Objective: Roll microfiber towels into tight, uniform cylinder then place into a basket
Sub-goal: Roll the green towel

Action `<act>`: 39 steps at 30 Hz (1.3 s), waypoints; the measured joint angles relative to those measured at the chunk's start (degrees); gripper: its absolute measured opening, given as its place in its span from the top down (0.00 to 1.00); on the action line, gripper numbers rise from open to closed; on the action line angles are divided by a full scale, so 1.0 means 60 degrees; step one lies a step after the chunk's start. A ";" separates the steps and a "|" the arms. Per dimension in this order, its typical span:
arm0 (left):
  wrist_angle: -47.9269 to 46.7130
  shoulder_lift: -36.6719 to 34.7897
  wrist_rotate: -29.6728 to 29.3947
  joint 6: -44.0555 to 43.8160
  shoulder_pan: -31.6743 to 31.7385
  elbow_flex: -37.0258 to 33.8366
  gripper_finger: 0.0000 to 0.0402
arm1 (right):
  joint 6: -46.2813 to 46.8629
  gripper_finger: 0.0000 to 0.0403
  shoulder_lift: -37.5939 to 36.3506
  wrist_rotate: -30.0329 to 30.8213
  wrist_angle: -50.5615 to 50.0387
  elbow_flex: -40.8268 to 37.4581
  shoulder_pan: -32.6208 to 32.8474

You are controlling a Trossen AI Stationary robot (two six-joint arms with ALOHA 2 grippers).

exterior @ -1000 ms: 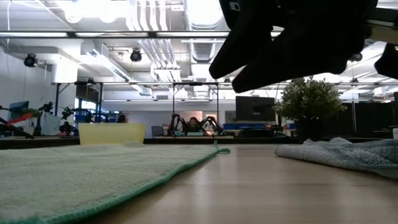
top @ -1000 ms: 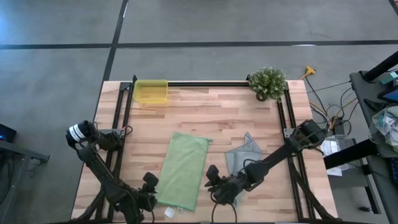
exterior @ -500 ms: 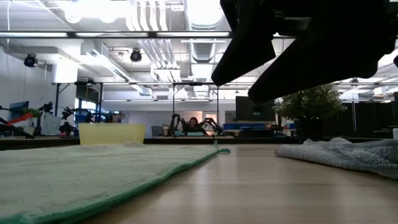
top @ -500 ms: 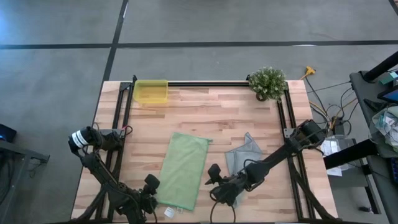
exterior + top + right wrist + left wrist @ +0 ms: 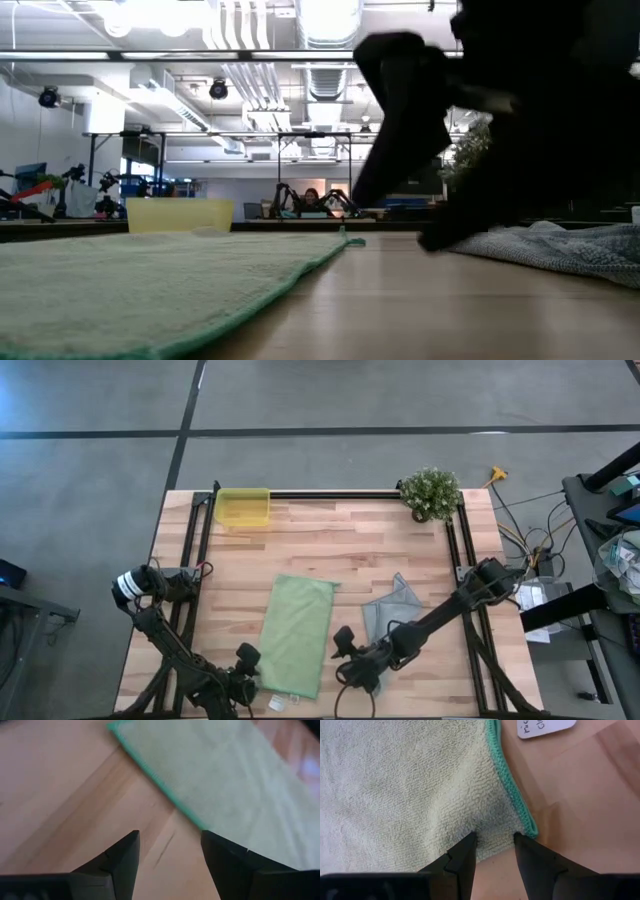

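A wooden tabletop [image 5: 330,540] was seen from straight above. The light green towel [image 5: 296,633] lay flat as a long strip near 6 o'clock, and the grey-blue towel [image 5: 388,610] sat crumpled just beside it toward 4 o'clock. The yellow basket [image 5: 243,507] stood well apart at 11 o'clock, with a potted plant [image 5: 431,492] at 1 o'clock. The left end effector [image 5: 492,852] had its fingers apart, pressed down astride the green towel's near corner, beside a white tag [image 5: 545,727]. The right end effector [image 5: 169,851] hovered over bare wood with fingers wide apart, just beside the opposite near corner, holding nothing. The cloth looked light, soft and limp, likely to sag and slip, so it would best be taken by both near corners and rolled evenly toward 12 o'clock.
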 joint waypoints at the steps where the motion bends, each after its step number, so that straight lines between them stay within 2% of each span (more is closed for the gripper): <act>1: 0.0050 0.0000 0.0004 -0.0022 0.0000 0.0000 0.70 | 0.0004 0.48 0.0094 -0.0006 -0.0008 0.0000 0.0000; 11: 0.0463 0.0004 0.0205 -0.0007 -0.0065 0.0073 0.70 | -0.0129 0.48 0.0272 0.0009 0.0123 0.0006 0.0050; 22: 0.1307 0.0482 -0.0251 -0.0004 0.0010 0.0118 0.70 | -0.1832 0.49 0.0309 0.0027 0.0906 0.0131 0.0189; 25: 0.1298 0.0756 -0.0295 -0.0004 0.0036 0.0316 0.70 | -0.2183 0.49 0.0310 -0.0326 0.1229 0.0131 0.0200; 39: 0.1220 0.0910 -0.0450 0.0021 0.0286 0.1026 0.70 | -0.2310 0.52 0.0314 -0.0717 0.1281 0.0000 0.0182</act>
